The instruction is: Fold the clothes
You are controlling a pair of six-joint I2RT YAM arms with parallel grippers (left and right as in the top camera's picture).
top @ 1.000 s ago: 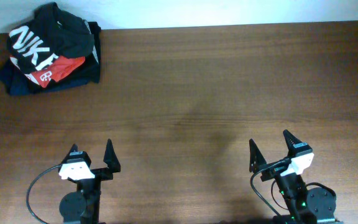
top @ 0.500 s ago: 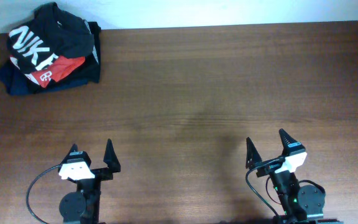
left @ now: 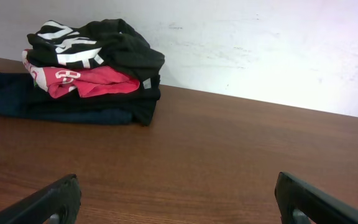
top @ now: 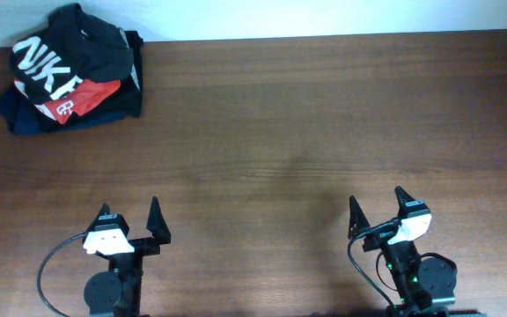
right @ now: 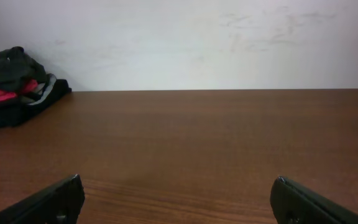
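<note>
The clothes, a crumpled black T-shirt (top: 91, 44) with white NIKE lettering, lie on top of a pile in the table's far left corner. The left wrist view shows the T-shirt (left: 114, 43) well ahead to the left, and the right wrist view shows it (right: 8, 65) far off at the left. My left gripper (top: 130, 210) stands open near the front edge with nothing between its fingers; the same gripper (left: 176, 180) has bare wood and then the pile ahead of it. My right gripper (top: 377, 197) is also open and empty at the front right, and from its own wrist (right: 177, 180) the gap holds nothing.
Under the T-shirt lies a red shirt (top: 82, 97) with white lettering, on folded navy and black garments (top: 20, 119). A white wall (left: 260, 43) rises right behind the table's back edge. The brown wooden table (top: 280, 132) stretches between the pile and the grippers.
The right arm has shifted slightly to the left. The left arm and the pile have not moved.
</note>
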